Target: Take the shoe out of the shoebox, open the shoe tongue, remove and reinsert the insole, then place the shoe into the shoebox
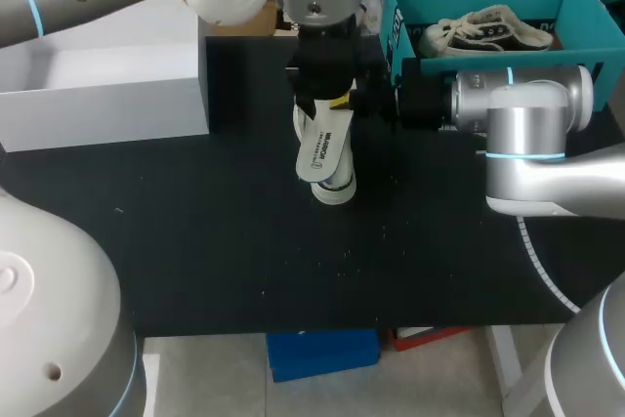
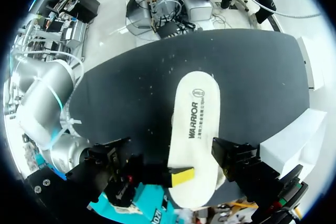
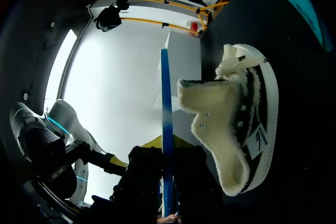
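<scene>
A white insole (image 1: 324, 148) with a blue underside is held flat over the middle of the black table (image 1: 195, 241). My right gripper (image 1: 342, 103) reaches in from the right and is shut on its far end. In the right wrist view the insole (image 3: 166, 119) shows edge-on, running out from between the fingers. The black-and-white shoe (image 1: 334, 188) with fleecy lining (image 3: 236, 129) lies on the table just below and beside the insole. My left gripper (image 1: 320, 95) points down from above, open, its fingers either side of the insole (image 2: 194, 124) without touching it.
The teal shoebox (image 1: 393, 21) stands at the back right with another shoe (image 1: 483, 31) inside it. A white box (image 1: 98, 85) stands at the back left. My right arm (image 1: 527, 114) lies along the table's right side.
</scene>
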Controlling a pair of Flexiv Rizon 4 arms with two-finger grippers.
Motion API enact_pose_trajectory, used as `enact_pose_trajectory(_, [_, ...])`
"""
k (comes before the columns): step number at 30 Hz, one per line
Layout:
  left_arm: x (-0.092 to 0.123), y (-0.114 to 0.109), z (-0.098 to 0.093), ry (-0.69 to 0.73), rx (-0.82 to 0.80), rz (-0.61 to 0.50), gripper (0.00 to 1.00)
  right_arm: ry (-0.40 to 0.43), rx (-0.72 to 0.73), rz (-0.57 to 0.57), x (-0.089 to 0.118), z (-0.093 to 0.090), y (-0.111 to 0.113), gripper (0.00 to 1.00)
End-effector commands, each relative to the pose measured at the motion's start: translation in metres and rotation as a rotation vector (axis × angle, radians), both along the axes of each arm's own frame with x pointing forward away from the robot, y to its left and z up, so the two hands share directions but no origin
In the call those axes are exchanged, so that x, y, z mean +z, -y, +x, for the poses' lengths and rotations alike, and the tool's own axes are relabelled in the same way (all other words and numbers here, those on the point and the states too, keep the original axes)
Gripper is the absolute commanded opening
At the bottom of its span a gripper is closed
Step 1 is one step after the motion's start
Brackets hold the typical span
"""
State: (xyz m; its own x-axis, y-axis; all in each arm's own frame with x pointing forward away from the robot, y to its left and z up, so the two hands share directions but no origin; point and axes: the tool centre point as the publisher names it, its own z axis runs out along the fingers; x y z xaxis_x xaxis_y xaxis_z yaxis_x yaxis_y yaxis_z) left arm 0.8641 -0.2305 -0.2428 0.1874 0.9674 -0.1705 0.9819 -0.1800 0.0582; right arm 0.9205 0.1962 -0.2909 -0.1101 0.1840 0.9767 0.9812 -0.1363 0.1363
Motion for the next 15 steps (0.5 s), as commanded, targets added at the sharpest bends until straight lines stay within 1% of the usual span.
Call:
enact_pose_trajectory(1, [-0.003, -0.006, -0.013, 0.049, 0.013, -0.016, 1.00, 0.000, -0.003, 0.000, -0.001, 0.000, -0.002, 0.00])
enact_pose_trajectory(9, [-0.010, -0.017, -0.033, 0.044, 0.032, -0.019, 1.00, 0.000, -0.003, 0.000, -0.001, 0.000, -0.002, 0.00])
enact_pose_trajectory(15, [-0.015, -0.022, -0.040, 0.041, 0.040, -0.017, 1.00, 0.000, -0.003, 0.000, -0.001, 0.000, -0.002, 0.00])
